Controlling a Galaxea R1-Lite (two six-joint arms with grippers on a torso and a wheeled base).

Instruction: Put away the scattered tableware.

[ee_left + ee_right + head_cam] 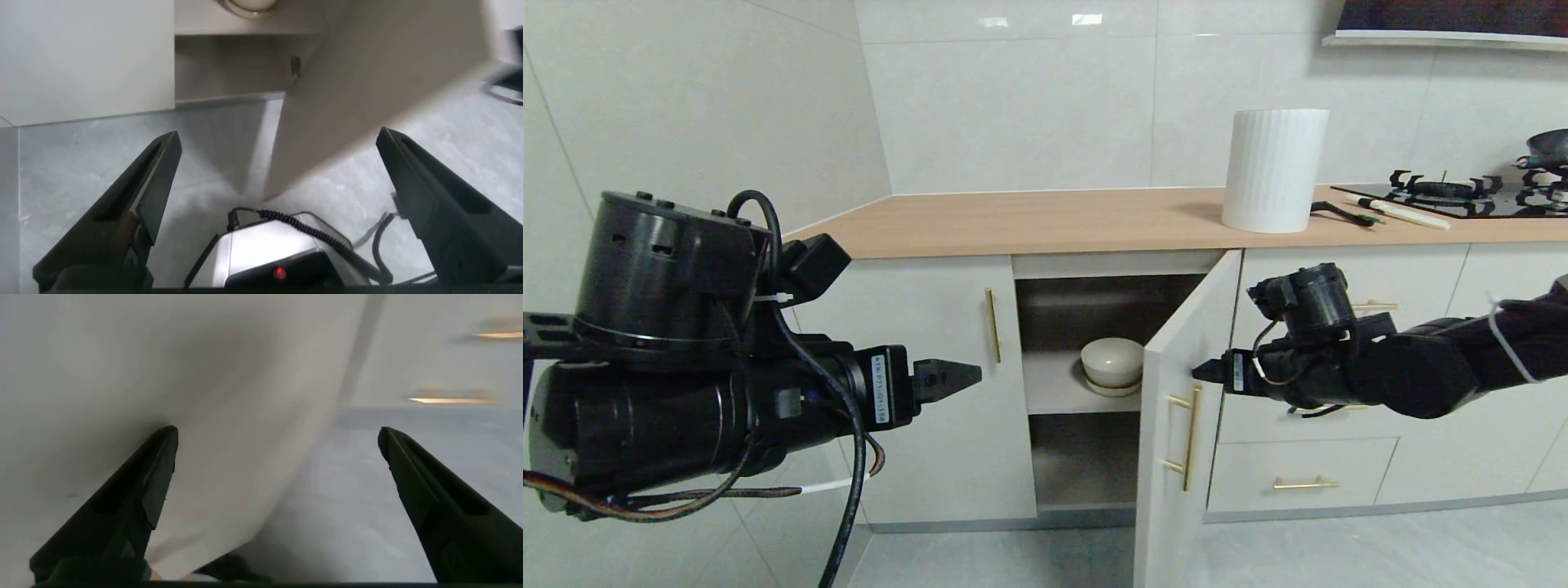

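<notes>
Both pincers are empty with their fingers spread apart. The left pincer (pixel 947 380) hangs at 9 o'clock of the open cabinet. The right pincer (pixel 1207 372) sits just beside the free edge of the cabinet door (pixel 1176 490), above its brass handle (pixel 1186 437).

A cream bowl (pixel 1112 362) rests on a saucer (pixel 1111 389) on the upper cabinet shelf (pixel 1054 388). At 2 o'clock of the bowl, on the surface (pixel 1045 220), lie a pale slender utensil (pixel 1398 212) and a dark utensil (pixel 1342 214). A white ribbed canister (pixel 1274 170) stands just beside them at their 9 o'clock, and a gas hob (pixel 1454 196) lies at their 3 o'clock.

We judge both utensils light and stiff. They lie flat, so they are awkward to pinch, and mid-length is the likeliest hold. The bowl looks glazed, so we judge it rigid, slippery and breakable, best taken across the rim.

The cabinet door, standing at 4 o'clock of the bowl, narrows access to the shelf. The canister crowds the utensils.
</notes>
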